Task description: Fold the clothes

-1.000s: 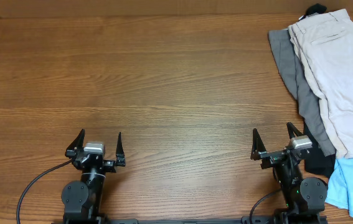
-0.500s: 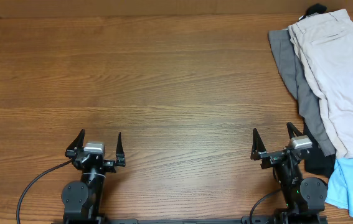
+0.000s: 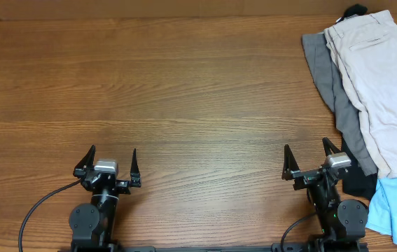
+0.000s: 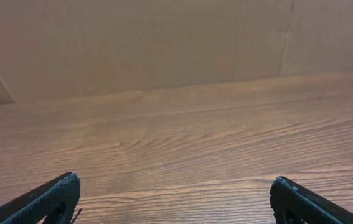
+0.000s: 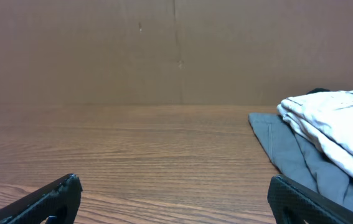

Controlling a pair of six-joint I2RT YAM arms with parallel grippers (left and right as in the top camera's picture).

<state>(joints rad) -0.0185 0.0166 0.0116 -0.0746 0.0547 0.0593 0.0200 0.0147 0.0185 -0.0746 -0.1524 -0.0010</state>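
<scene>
The light beige shorts (image 3: 381, 84) lie on top of a pile at the table's far right, waistband towards the back; they also show in the right wrist view (image 5: 338, 124). My left gripper (image 3: 107, 162) is open and empty near the front edge, far left of the pile; its fingertips show in the left wrist view (image 4: 173, 186). My right gripper (image 3: 307, 159) is open and empty near the front edge, just left of the pile's near end; its fingertips show in the right wrist view (image 5: 173, 183).
A grey garment (image 3: 335, 91) lies under the shorts, also seen in the right wrist view (image 5: 288, 149). A light blue garment (image 3: 396, 210) lies at the front right corner, with a black piece (image 3: 358, 178) beside it. A brown wall (image 5: 164, 50) stands behind the wooden table (image 3: 184, 91).
</scene>
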